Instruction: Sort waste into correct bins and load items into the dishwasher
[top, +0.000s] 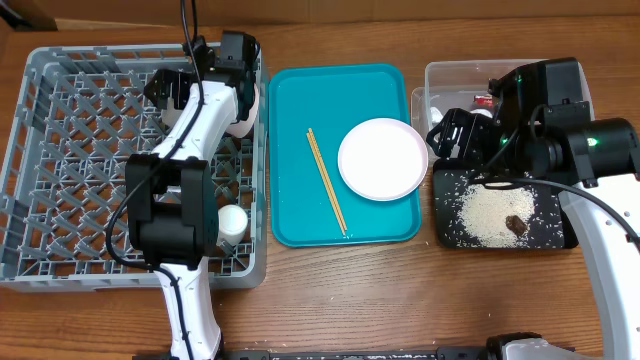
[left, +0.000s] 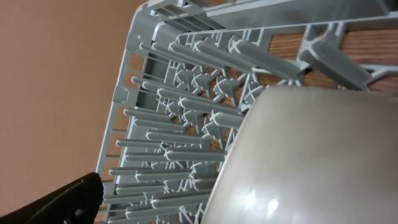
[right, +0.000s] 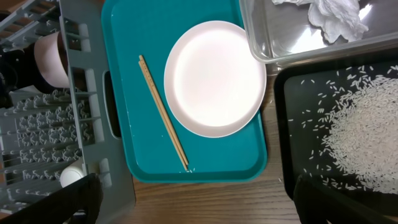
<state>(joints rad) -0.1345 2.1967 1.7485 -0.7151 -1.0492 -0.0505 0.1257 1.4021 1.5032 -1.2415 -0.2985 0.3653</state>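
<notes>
The left gripper (top: 238, 58) hangs over the far right corner of the dish rack (top: 60, 150). There a bowl (left: 311, 155) leans on edge among the pegs, close to the wall, a pose that I judge lets it drain and saves floor for the rest. In the left wrist view only one finger (left: 62, 199) shows, pushed into the bottom corner and clear of the bowl, so the jaws read as spread with the bowl's side between them. A small white cup (top: 232, 222) stands near the rack's front right corner.

The right gripper (right: 196, 183) hovers over the bins beside the teal tray (right: 124, 37), jaws wide apart and empty. To its left the white plate (right: 214, 78) and the chopsticks (right: 163, 112) lie apart on that tray — both yet to be loaded. The tissue (right: 329, 15) sits in the clear tub (right: 252, 37). Rice (right: 367, 130) and a brown lump (top: 515, 223) lie in the black tray (right: 289, 112), so the sorting looks largely done. The plate seems the likely next pick — lying flat, it offers only its rim.
</notes>
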